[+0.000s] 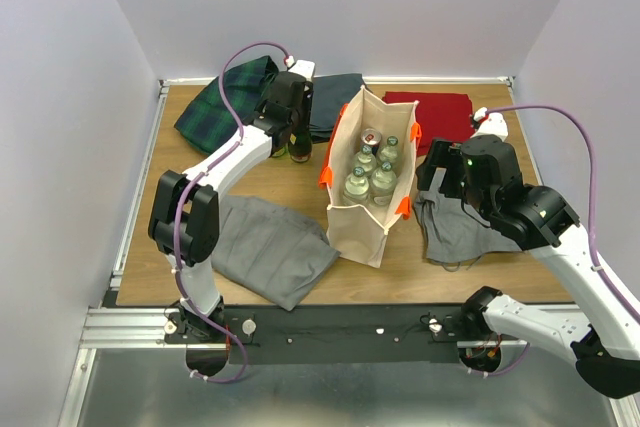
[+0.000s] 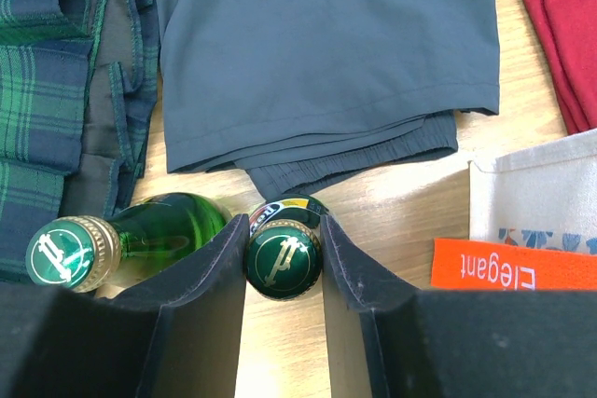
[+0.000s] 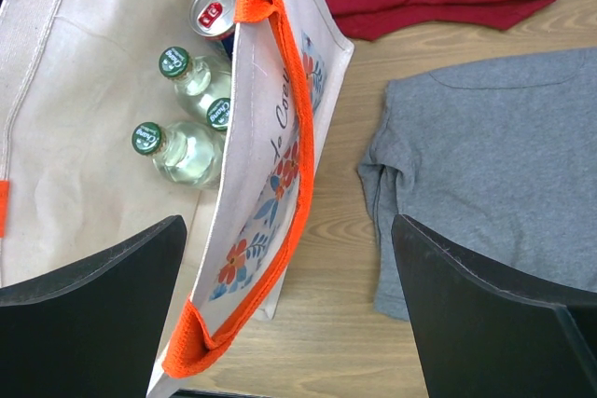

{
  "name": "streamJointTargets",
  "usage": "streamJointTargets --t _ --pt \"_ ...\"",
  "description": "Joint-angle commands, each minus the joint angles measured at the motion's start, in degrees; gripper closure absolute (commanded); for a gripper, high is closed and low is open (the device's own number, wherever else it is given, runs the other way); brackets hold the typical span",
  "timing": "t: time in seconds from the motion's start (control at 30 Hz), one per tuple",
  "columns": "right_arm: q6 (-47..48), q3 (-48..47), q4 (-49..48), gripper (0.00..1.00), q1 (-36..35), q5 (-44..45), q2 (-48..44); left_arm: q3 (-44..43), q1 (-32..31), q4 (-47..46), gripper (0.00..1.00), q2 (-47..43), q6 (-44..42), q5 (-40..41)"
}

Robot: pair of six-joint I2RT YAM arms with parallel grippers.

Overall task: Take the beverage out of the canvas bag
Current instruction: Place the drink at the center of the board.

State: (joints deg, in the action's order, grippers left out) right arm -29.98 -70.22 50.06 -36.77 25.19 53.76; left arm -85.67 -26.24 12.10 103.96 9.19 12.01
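- The canvas bag stands upright in the middle of the table, mouth wide open. It is tall, boxy and cream, with 2 bright orange handles and a flower print down 1 side.
- An orange tab on the bag reads "elegant". The flowered side carries looping script, and "Coeu" can be read.
- Inside the bag there are 4 clear bottles with green caps, plus 1 can with a red top.
- The left gripper has its jaws clamped on the neck of a green bottle. That bottle is outside the bag, on the table to its left.
- A second green bottle sits just beside the held one. Both caps are green with a gold rim and a white monogram I can't read.
- The right gripper hangs over the bag's right wall with its jaws far apart, gripping nothing.
- There are 5 cloths around the bag: 1 plaid garment, 1 slate-blue garment, 1 red cloth, 1 grey cloth and 1 grey shirt.
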Motion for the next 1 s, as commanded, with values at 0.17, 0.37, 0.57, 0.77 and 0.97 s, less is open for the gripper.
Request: streamJointTargets --t 0.17,0.37,0.57,0.77,0.97 --pt "-0.26 0.69 -1.11 0.00 -0.32 -0.49 0.03 1.03 0.31 -0.32 0.70 -2.80 -0.14 2.49" --pt "-0.26 0.78 -1.11 0.00 -0.32 -0.32 -0.14 1.12 0.31 -0.32 0.68 -2.80 0.13 1.97" --pt "-0.17 0.87 -1.20 0.00 -0.32 -0.40 -0.32 1.03 0.40 0.03 0.64 -2.71 0.39 1.35" --pt "-0.17 0.96 -1.11 0.00 -0.32 -0.40 -0.49 0.94 0.31 0.29 0.52 -2.80 0.48 1.35" --pt "-0.26 0.96 -1.28 0.00 -0.32 -0.49 -0.41 0.77 0.31 0.82 0.44 -2.97 0.48 1.44"
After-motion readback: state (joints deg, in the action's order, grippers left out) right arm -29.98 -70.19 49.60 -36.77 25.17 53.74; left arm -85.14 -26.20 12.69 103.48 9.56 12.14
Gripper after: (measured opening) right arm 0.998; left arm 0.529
